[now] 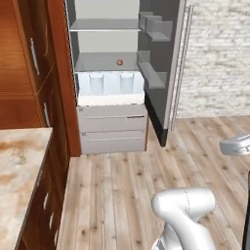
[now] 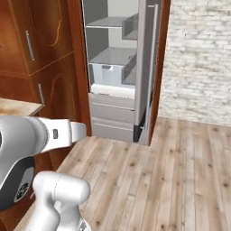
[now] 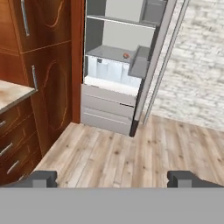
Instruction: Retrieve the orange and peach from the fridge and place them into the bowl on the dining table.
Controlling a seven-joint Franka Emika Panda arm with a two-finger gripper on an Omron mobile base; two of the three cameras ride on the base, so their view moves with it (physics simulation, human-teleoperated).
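A robot arm stands on a wooden kitchen floor, well back from the fridge [image 1: 112, 73], whose door is swung wide open to the right. Inside are grey shelves, a pale crisper drawer [image 1: 111, 84] and two grey drawers beneath it. On the shelf just above the crisper sits one small orange-brown ball, the orange [image 1: 119, 62], toward the back and near the middle. From the hand camera it appears as a tiny dot on the same shelf.

The gripper [image 3: 113, 179] hangs well apart from the fridge with its two dark fingertips spread wide and nothing between them. Judging by this, the task has barely begun: no fruit has been taken, and the arm must yet close the distance to the shelf.

The peach cannot be found on any shelf I can see; it may lie behind the door, on a door rack, or on a part of the interior cut off at the top. The bowl is likewise out of sight. A beige marbled counter [image 1: 19, 166] with rusty blotches juts in at the left beside red-brown wooden cabinets [image 1: 29, 63]; whether this is the dining table is unclear.
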